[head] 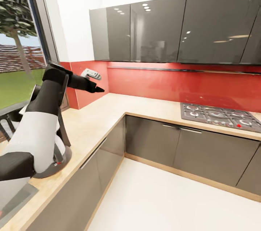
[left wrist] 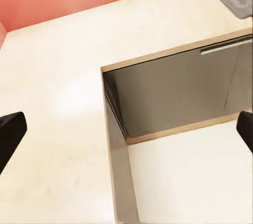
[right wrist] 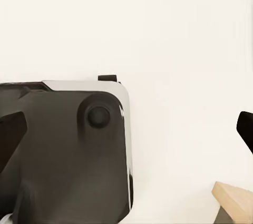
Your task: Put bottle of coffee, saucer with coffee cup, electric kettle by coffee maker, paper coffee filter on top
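The kitchen countertop [head: 108, 111] is an L of light wood-grain over grey cabinet fronts. My left arm reaches out above its corner, and my left gripper [head: 97, 88] points at the red wall. In the left wrist view the left gripper [left wrist: 126, 132] is open, its dark fingertips [left wrist: 10, 134] far apart over the bare counter corner. A round dark base with a small red switch, apparently the coffee maker [head: 64, 156], stands on the counter, mostly hidden behind my left forearm. In the right wrist view my right gripper [right wrist: 126, 129] is open over the pale floor and holds nothing.
A gas hob [head: 221, 115] is set into the far counter run at the right. Glossy grey wall cabinets [head: 174, 31] hang above the red backsplash. A steel sink [head: 16, 198] shows at the lower left. My dark base [right wrist: 63, 150] and a wooden edge [right wrist: 234, 200] show below the right gripper.
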{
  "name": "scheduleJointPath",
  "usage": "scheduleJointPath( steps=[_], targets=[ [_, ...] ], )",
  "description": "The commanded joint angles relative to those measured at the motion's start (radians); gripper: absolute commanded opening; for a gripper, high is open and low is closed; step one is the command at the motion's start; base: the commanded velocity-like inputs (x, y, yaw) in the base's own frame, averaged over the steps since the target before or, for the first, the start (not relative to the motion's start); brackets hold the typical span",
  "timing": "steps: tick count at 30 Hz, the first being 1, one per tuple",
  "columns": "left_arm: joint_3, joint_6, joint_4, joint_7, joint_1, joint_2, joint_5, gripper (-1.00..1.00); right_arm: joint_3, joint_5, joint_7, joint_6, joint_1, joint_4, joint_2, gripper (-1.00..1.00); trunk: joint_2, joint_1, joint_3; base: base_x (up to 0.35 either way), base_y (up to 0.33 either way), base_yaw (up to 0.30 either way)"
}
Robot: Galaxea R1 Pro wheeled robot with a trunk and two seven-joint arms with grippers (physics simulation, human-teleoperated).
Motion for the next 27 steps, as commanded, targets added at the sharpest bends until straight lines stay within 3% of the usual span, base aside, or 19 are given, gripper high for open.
scheduleJointPath(
  steps=[1, 5, 11, 13, 14, 16, 17, 19, 20, 24, 27],
  targets=[
    [0.0, 0.004, -0.002, -0.009, 0.007, 0.0, -0.001, 1.0, -0.007, 0.009, -0.001, -0.004, -0.001, 0.001, 0.0, 1.0, -0.001, 0.0, 0.0, 0.0, 0.0, -0.281],
    [0.001, -0.011, -0.002, -0.009, 0.049, -0.015, 0.022, 1.0, -0.007, 0.009, -0.001, -0.004, -0.001, 0.001, 0.001, 1.0, -0.001, 0.0, 0.002, 0.0, 0.0, -0.281],
    [0.002, -0.11, -0.003, -0.009, 0.165, -0.079, 0.027, 1.0, -0.007, 0.009, -0.001, -0.004, -0.001, 0.001, 0.002, 1.0, -0.001, 0.0, 0.003, 0.0, 0.0, -0.281],
    [0.003, -0.162, -0.002, -0.009, 0.253, -0.094, 0.061, 1.0, -0.006, 0.008, -0.001, -0.004, -0.001, 0.001, 0.003, 1.0, -0.001, 0.0, 0.003, 0.0, 0.0, -0.276],
    [0.003, -0.178, -0.002, -0.009, 0.269, -0.096, 0.071, 1.0, -0.006, 0.008, -0.001, -0.003, -0.001, 0.001, 0.003, 1.0, -0.001, 0.0, 0.003, 0.0, 0.0, -0.273],
    [0.012, -0.256, -0.002, 0.003, 0.348, -0.1, 0.133, 1.0, -0.006, 0.007, 0.0, -0.003, -0.001, 0.001, 0.003, 1.0, -0.001, 0.0, 0.003, 0.0, 0.0, -0.269],
    [0.025, -0.295, -0.001, 0.028, 0.401, -0.1, 0.168, 1.0, -0.006, 0.008, 0.0, -0.003, -0.001, 0.001, 0.004, 1.0, -0.001, 0.0, 0.003, 0.0, 0.0, -0.268],
    [0.04, -0.344, 0.002, 0.074, 0.478, -0.099, 0.204, 1.0, -0.006, 0.008, 0.0, -0.003, -0.001, 0.001, 0.005, 1.0, -0.001, 0.0, 0.003, 0.0, 0.0, -0.267],
    [0.042, -0.358, 0.005, 0.085, 0.498, -0.099, 0.21, 1.0, -0.006, 0.008, 0.0, -0.003, -0.001, 0.001, 0.005, 1.0, -0.001, 0.0, 0.003, 0.0, 0.0, -0.267],
    [0.051, -0.563, 0.048, 0.194, 0.696, -0.098, 0.234, 1.0, -0.004, 0.008, 0.0, -0.003, -0.001, 0.002, 0.006, 1.0, -0.001, 0.0, 0.003, 0.0, 0.0, -0.267],
    [0.052, -0.717, 0.172, 0.295, 0.825, -0.099, 0.238, 1.0, -0.005, 0.007, 0.0, -0.003, -0.001, 0.002, 0.007, 1.0, -0.001, 0.0, 0.003, 0.0, 0.0, -0.267]
  ],
)
